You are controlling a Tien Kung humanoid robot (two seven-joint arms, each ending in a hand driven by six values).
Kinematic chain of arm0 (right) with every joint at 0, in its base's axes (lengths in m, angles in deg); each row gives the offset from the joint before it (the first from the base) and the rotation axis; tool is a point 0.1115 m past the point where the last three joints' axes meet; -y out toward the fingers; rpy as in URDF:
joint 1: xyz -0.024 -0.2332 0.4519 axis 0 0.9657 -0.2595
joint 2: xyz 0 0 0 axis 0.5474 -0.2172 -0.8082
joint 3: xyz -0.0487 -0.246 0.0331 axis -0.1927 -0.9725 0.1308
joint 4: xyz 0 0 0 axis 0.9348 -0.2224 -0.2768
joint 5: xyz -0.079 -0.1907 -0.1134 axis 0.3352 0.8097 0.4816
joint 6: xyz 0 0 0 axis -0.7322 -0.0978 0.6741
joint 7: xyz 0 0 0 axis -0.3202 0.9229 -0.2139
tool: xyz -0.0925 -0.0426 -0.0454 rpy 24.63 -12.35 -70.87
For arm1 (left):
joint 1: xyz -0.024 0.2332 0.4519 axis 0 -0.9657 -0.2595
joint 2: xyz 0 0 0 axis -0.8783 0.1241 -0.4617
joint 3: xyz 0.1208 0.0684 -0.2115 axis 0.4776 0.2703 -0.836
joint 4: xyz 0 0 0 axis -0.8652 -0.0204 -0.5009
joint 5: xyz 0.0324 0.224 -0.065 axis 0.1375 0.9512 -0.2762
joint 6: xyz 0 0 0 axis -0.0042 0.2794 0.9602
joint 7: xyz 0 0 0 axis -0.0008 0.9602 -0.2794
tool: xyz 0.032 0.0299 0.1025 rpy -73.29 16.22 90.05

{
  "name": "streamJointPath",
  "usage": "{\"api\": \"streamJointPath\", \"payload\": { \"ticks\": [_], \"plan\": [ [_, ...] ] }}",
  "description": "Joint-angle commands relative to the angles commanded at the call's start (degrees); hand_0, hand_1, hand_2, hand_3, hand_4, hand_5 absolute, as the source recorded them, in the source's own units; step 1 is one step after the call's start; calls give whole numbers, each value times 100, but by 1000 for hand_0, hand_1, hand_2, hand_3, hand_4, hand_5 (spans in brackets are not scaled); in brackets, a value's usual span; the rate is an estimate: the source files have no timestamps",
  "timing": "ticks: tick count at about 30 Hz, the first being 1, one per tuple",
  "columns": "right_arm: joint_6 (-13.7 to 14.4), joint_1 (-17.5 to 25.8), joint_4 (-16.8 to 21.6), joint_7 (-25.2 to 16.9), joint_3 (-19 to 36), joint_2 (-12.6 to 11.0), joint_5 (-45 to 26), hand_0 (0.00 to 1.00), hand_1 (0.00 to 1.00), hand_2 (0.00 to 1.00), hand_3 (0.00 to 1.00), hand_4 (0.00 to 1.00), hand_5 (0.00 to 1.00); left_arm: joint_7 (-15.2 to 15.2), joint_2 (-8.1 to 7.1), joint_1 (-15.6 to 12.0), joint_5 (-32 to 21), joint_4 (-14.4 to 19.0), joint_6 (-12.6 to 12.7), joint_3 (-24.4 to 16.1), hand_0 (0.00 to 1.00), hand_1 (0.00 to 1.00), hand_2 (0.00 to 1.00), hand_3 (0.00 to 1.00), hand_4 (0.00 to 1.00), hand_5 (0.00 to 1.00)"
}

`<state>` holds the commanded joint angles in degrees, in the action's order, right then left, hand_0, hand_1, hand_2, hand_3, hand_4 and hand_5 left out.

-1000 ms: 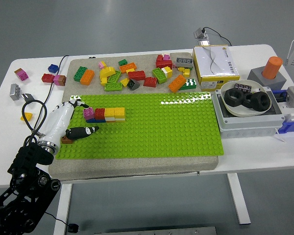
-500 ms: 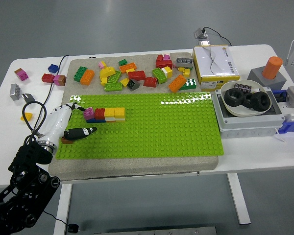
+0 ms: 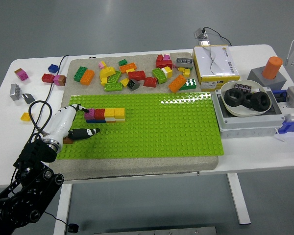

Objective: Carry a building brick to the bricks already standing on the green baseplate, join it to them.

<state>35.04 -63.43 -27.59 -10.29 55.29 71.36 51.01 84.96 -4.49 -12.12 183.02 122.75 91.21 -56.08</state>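
Note:
The green baseplate [image 3: 152, 127] lies on a grey mat in the middle of the table. On its left part stands a short row of joined bricks [image 3: 104, 114]: pink, red and two yellow, with blue beneath. My left hand [image 3: 82, 121], white with black fingers, rests at the plate's left edge just left of the row. Its fingers are spread and hold nothing; one fingertip [image 3: 80, 107] points at the row's pink end, and the thumb [image 3: 85, 132] lies on the plate. A small brown brick [image 3: 67, 140] sits under the palm.
Several loose bricks [image 3: 137, 74] lie on the mat behind the baseplate, with more at far left [image 3: 53, 77] and a yellow one [image 3: 25, 116] by a black cable. A yellow-white box [image 3: 215, 63] and a grey tray holding a bowl of black rings [image 3: 245, 100] stand at right.
My left hand stayed beside the row's pink end and came down a little. The cable shifted with it. The pink brick now sits down in line with the row; the other bricks have not moved.

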Motion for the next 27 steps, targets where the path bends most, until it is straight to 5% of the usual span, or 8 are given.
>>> {"api": "streamJointPath", "payload": {
  "ticks": [17, 27],
  "plan": [
    [5, 1, 0, -9, -5, 2, -31, 600, 581, 640, 712, 609, 767, 76, 47, 24, 32, -84, -71, 64, 984, 929, 926, 682, 967, 354],
    [7, 22, 0, -4, 3, -2, -25, 600, 583, 640, 710, 608, 766, 53, 29, -59, 2, 396, -58, -131, 982, 928, 926, 677, 962, 349]
  ]
}}
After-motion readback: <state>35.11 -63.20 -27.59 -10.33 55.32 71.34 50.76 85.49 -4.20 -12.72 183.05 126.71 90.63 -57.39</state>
